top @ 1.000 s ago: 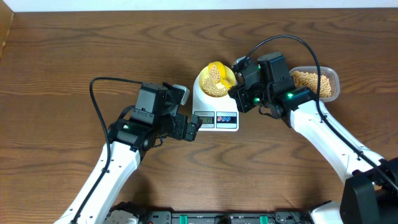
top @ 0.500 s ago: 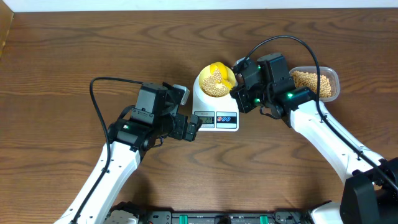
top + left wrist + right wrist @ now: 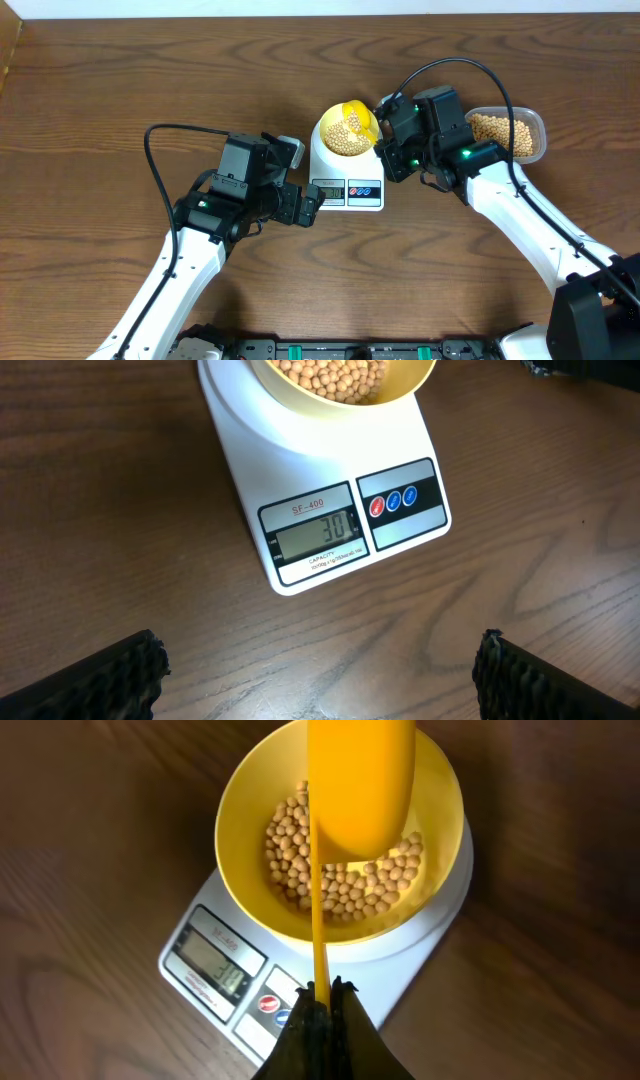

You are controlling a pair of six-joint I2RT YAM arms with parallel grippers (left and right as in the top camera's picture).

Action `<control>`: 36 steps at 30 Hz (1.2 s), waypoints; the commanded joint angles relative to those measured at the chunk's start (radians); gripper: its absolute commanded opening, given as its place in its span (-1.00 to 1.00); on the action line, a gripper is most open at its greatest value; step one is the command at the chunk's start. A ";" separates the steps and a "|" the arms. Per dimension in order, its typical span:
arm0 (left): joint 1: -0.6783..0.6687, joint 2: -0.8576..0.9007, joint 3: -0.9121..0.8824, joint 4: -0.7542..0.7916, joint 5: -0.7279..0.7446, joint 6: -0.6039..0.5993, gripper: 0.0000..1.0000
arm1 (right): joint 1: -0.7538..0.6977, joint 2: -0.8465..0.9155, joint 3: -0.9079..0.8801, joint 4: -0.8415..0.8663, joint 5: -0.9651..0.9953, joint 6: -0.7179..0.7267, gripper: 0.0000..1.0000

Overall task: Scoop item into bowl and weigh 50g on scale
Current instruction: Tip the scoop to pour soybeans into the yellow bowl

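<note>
A pale-yellow bowl (image 3: 327, 128) stands on the white scale (image 3: 322, 166), partly filled with tan beans (image 3: 344, 142). My right gripper (image 3: 386, 150) is shut on the thin handle of a yellow scoop (image 3: 361, 117), whose head hangs tilted over the bowl. In the right wrist view the scoop (image 3: 360, 790) covers part of the beans (image 3: 295, 850) in the bowl (image 3: 245, 830). My left gripper (image 3: 310, 205) is open and empty, just in front of the scale. Its view shows the scale (image 3: 330, 480), with 30 on the display (image 3: 322, 532).
A clear plastic tub (image 3: 507, 134) of beans lies to the right of the scale, behind my right arm. Bare wooden table (image 3: 150, 80) lies to the left and front. The left arm's black cable (image 3: 150, 160) loops over the table.
The scoop head has shifted slightly to the right over the bowl and turned, with fewer beans showing on it. The left arm has not moved.
</note>
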 commanded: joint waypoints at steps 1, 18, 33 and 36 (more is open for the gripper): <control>-0.002 0.004 0.002 0.001 -0.010 0.003 1.00 | 0.003 0.009 0.011 0.000 0.010 -0.112 -0.98; -0.002 0.004 0.002 0.001 -0.010 0.003 1.00 | 0.003 0.009 0.011 0.022 0.010 -0.148 -0.98; -0.002 0.004 0.002 0.001 -0.010 0.003 1.00 | 0.003 0.009 0.011 -0.002 0.051 -0.163 -0.98; -0.002 0.004 0.002 0.001 -0.010 0.003 1.00 | 0.003 0.009 0.011 -0.003 0.051 -0.163 -0.98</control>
